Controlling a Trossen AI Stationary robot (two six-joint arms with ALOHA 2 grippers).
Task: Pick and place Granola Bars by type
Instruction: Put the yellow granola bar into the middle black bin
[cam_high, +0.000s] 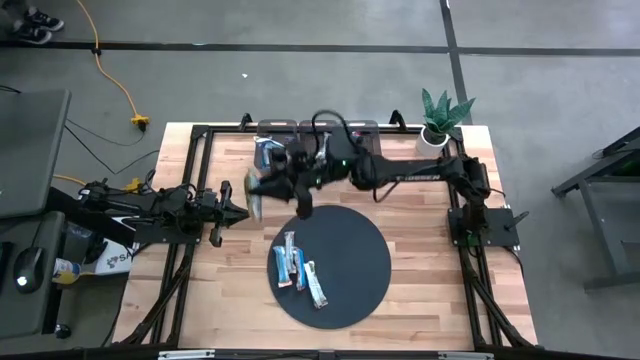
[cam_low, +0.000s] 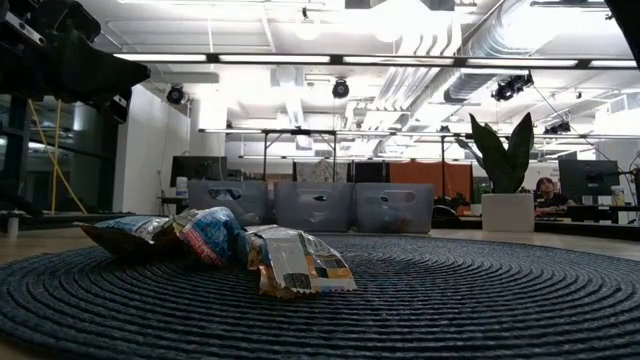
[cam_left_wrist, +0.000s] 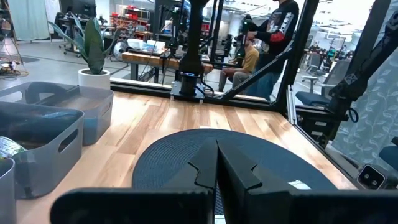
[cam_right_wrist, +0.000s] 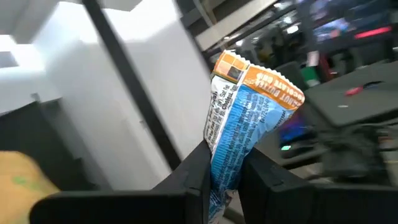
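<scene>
Mat: a round dark woven mat (cam_high: 340, 265) lies on the near half of the wooden surface (cam_high: 420, 290).
Bars on the mat: four Granola Bars (cam_high: 299, 270) lie in a loose row on the mat's left part, blue and light wrappers, each touching or just beside the next; from table height they show as a crumpled cluster (cam_low: 250, 250).
Left pincer: the left pincer (cam_high: 240, 203) rests low at the left edge of the surface, just off the mat, pointing toward the middle; in its own wrist view the two dark fingers (cam_left_wrist: 236, 171) are pressed together with nothing between them.
Right pincer: the right pincer (cam_high: 255, 185) is reached across from the right side to the back left of the surface, beyond the mat and near the bins; its fingers (cam_right_wrist: 196, 171) are clamped on one bar.
Held bar: a blue bar with an orange end (cam_right_wrist: 242, 118) stands up out of the right pincer, off the surface.
Bins: grey bins (cam_high: 320, 130) stand in a row along the far edge; the leftmost (cam_high: 268, 150) holds some wrappers.
Plant: a potted plant (cam_high: 440, 120) stands at the far right corner.
Room behind: people (cam_left_wrist: 273, 37) are at desks beyond the surface.
</scene>
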